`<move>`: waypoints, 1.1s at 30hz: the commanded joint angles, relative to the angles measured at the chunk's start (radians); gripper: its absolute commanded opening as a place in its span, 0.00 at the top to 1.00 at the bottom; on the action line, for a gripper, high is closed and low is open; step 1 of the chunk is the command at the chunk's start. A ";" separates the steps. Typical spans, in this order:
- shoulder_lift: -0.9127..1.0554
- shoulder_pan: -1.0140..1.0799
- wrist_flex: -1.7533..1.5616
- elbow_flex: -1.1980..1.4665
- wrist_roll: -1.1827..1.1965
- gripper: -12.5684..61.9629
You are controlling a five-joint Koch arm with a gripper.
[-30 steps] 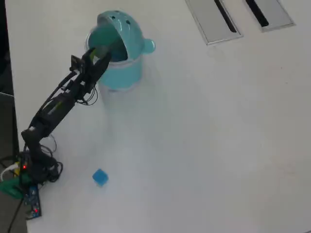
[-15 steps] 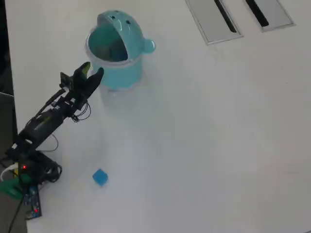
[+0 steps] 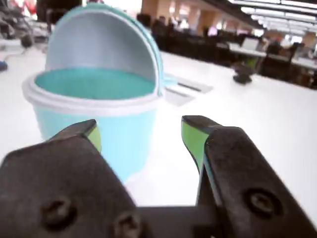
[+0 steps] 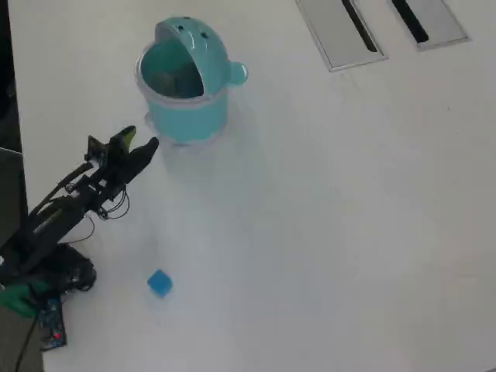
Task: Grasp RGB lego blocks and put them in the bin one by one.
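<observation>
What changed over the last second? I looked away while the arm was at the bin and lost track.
The pincer pulled back out of the bin, moving down and to the left in the overhead view, and now hangs open and empty beside it. No grasp or release is visible. The blue block, the bin with its lid up, and the grey panels stayed put.

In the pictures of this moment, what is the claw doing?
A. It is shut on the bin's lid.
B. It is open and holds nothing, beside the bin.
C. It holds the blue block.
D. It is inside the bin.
B: in the wrist view the claw shows a clear gap between its green-tipped jaws with nothing in it, the bin stands just ahead, and the blue block lies apart on the table.
</observation>
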 commanded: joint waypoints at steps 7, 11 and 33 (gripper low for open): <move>0.167 0.242 0.265 0.006 0.003 0.40; 0.190 0.344 0.374 0.018 0.002 0.37; 0.201 0.798 0.788 0.052 -0.341 0.37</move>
